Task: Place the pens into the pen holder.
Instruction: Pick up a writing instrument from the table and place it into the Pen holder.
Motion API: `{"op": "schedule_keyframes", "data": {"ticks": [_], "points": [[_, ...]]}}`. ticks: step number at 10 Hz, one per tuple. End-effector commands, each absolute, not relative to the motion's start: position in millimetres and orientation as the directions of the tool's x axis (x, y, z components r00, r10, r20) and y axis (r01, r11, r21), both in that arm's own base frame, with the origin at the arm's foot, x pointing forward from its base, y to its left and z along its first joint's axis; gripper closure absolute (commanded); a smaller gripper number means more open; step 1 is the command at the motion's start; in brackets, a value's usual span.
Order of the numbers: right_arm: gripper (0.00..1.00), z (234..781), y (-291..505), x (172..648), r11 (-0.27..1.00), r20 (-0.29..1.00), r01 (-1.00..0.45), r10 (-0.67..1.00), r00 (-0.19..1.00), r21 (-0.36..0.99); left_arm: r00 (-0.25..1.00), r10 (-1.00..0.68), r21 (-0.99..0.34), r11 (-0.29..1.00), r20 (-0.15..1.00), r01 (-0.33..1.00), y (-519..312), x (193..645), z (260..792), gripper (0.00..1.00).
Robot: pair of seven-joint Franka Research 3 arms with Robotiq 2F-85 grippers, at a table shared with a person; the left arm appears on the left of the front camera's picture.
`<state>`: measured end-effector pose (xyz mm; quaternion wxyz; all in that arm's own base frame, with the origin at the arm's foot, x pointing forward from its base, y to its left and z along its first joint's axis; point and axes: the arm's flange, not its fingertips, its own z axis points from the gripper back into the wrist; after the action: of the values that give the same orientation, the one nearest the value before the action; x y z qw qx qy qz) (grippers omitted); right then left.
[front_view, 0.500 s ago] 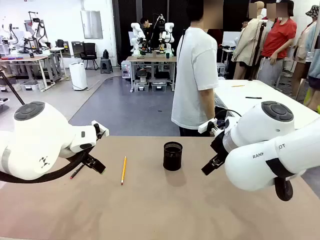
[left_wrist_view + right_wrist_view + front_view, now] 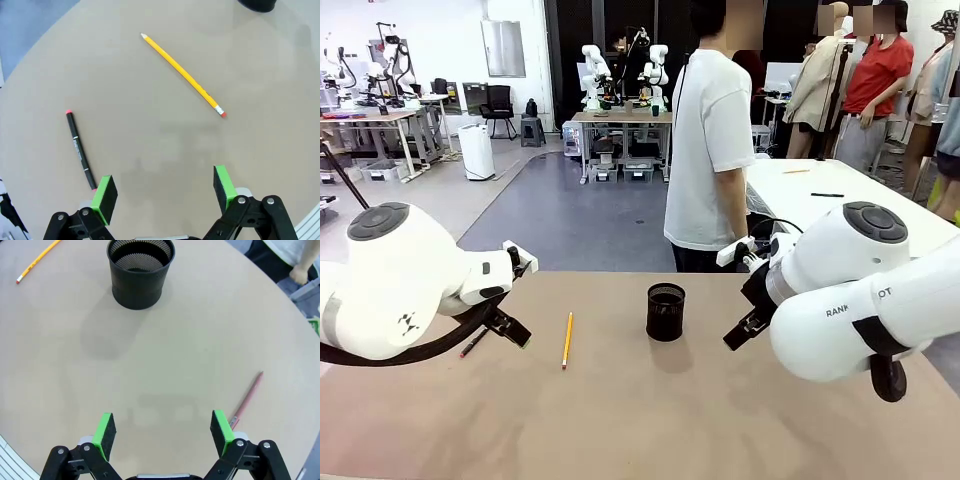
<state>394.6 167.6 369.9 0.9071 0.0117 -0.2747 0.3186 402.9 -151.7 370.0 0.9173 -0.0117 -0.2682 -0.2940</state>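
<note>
Pencil (image 2: 567, 340): yellow-orange, lies flat left of centre. Its long axis runs near edge to far edge, with the sharpened tip toward the far edge and the pink eraser toward the near edge.

Black pen (image 2: 80, 150): red-tipped, lies flat toward the left edge, well apart from the pencil. In the left wrist view its red end points away from the camera and its other end lies just beside one green pad.

Dark red pen (image 2: 246, 399): thin, lies flat toward the right edge. It slants, and its near end reaches a green pad of the right claw in the right wrist view.

Pen holder (image 2: 665, 312): black wire-mesh cup, upright at mid-worktop toward the far edge, mouth up. The mesh floor is visible through the mouth. It stands well apart from all three pens.

Worktop (image 2: 640, 430): plain tan, matte, with soft shadows.

Room: a large workshop with a grey floor and benches farther back. A person in a white T-shirt (image 2: 712, 150) stands at the far edge.

Left gripper (image 2: 163, 186): jaws spread wide, hanging over bare worktop between the black pen and the pencil. Right gripper (image 2: 163, 427): jaws also wide apart, with the holder ahead of it.
</note>
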Motion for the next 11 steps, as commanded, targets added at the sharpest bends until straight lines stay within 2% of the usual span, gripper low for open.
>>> {"op": "schedule_keyframes", "data": {"ticks": [1,11], "points": [[0.00,370.5,167.6,394.6,0.797,0.507,-0.584,0.571,0.646,-0.154,0.683,-0.533,0.136,0.827,0.499,0.546,-151.6,402.8,370.2,0.00],[0.00,370.5,167.6,394.6,0.797,0.507,-0.584,0.571,0.646,-0.154,0.683,-0.533,0.136,0.827,0.499,0.546,-151.6,402.8,370.2,0.00]]}}
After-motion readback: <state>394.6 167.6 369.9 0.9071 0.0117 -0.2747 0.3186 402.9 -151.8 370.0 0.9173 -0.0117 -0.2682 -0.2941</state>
